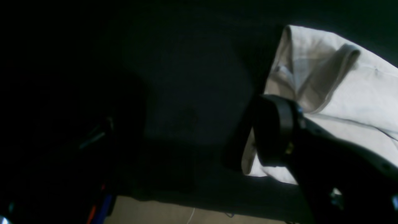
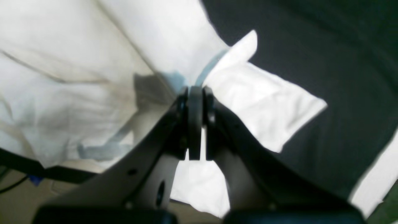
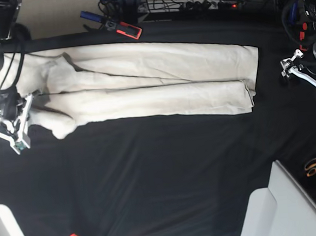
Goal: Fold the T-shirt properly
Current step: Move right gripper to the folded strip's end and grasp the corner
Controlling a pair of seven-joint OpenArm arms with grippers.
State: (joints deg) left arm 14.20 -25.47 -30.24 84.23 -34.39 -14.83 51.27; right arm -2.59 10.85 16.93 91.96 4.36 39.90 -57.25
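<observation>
**Mia:** Where is the T-shirt (image 3: pixel 144 78)?

**Ben:** It lies on the big black table (image 3: pixel 162 172), near the far edge. It is folded into a long strip that goes from side to side.

**Mia:** What are the grippers doing?

**Ben:** The right gripper (image 2: pixel 195 93) is pressed together, and I think it pinches the shirt's edge by the loose sleeve (image 2: pixel 264 105). The left gripper (image 3: pixel 299 71) stands spread wide, just beside the other end of the shirt, and holds nothing.

**Mia:** What could go wrong?

**Ben:** Only one end is held. If the right arm pulls now, I think the whole strip could slide or bunch up, and the neat folds could come open. The thin pinch could also slip off. That sleeve sticks out, so it could end up crooked inside the next fold.

**Mia:** Is anything in the way?

**Ben:** Not on the middle of the table. A white board (image 3: pixel 280 207) sits at the near corner. Cables and a red and black tool (image 3: pixel 123 28) lie past the far edge, close to the shirt. Small orange scissors (image 3: pixel 315 166) lie off to the side, well apart.
</observation>
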